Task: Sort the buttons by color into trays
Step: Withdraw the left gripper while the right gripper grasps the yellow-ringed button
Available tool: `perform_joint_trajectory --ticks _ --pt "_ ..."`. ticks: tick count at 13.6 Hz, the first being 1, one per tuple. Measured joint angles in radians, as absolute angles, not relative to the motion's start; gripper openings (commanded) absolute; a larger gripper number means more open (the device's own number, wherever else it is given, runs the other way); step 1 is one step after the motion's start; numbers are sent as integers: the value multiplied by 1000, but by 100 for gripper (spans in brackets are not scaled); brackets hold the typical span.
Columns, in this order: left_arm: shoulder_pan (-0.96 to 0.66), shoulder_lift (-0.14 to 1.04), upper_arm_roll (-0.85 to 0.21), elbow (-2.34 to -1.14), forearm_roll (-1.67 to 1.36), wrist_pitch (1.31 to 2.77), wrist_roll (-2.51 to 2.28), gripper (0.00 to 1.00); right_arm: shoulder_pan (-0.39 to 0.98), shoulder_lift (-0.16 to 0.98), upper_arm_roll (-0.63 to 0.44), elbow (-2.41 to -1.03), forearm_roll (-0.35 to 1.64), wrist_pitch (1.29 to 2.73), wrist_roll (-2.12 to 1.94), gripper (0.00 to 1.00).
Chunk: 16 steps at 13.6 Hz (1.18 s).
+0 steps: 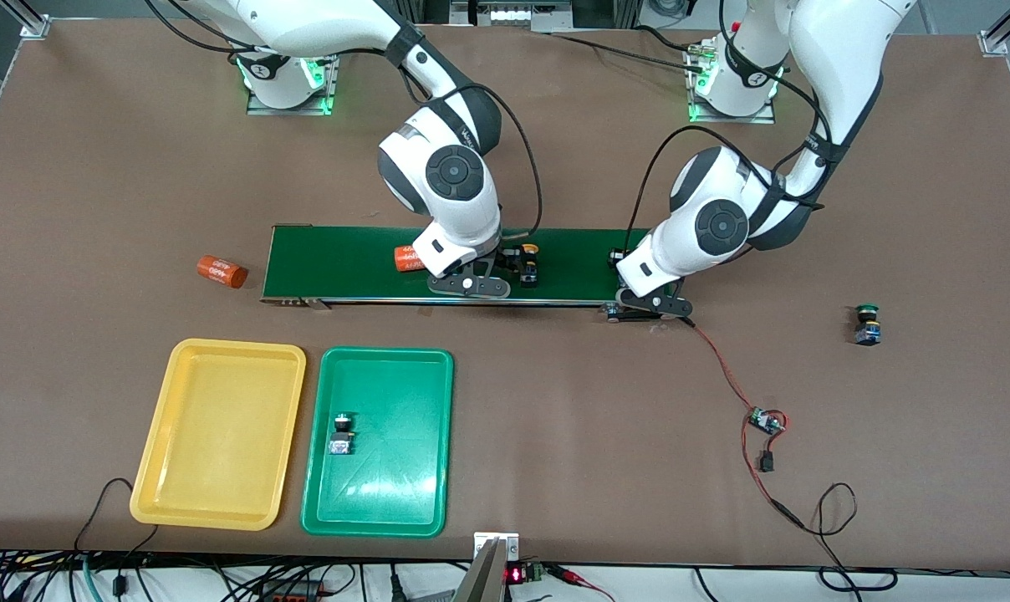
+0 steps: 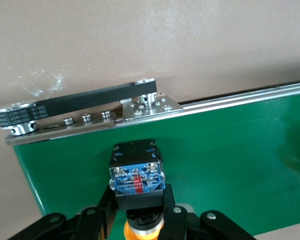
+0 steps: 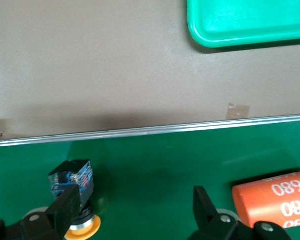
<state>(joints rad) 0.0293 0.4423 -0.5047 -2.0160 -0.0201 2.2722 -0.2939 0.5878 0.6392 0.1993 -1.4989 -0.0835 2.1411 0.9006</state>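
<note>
My left gripper (image 2: 137,196) is shut on a yellow-capped button (image 2: 136,176), blue-and-black body outward, over the conveyor belt's (image 2: 230,150) end toward the left arm (image 1: 649,299). My right gripper (image 3: 135,210) stands open over the belt (image 1: 469,286), nothing between its fingers. A second yellow button (image 1: 528,263) lies on the belt just outside one finger (image 3: 72,186). One green button (image 1: 341,433) rests in the green tray (image 1: 405,502). Another green button (image 1: 867,324) stands on the table toward the left arm's end. The yellow tray (image 1: 221,435) beside the green one holds nothing.
An orange cylinder (image 1: 406,257) lies on the belt beside my right gripper (image 3: 275,197); another (image 1: 221,271) lies on the table past the belt's other end. A small circuit board (image 1: 764,420) with red and black wires trails from the belt's motor end.
</note>
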Motion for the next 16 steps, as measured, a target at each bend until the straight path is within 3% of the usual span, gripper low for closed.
perform_joint_trajectory --ticks 2,3,4,5,11,16 --pt "25 442 -505 -2016 -20 2271 -295 4 593 640 199 -1506 -83 2141 904 100" --pt "24 443 -505 -2016 -20 2270 -295 27 595 642 199 -1510 -83 2141 904 100" --pt "23 443 -505 -2016 -20 2269 -296 80 596 646 199 -1511 -83 2141 905 100" --pt "23 443 -505 -2016 -20 2268 -296 100 596 649 199 -1511 -83 2141 905 100" --pt "66 394 -480 -1997 -20 2239 -300 100 596 654 199 -1512 -83 2141 916 100" --pt "362 305 -465 -1992 -20 2095 -281 100 600 661 199 -1512 -83 2141 918 100"
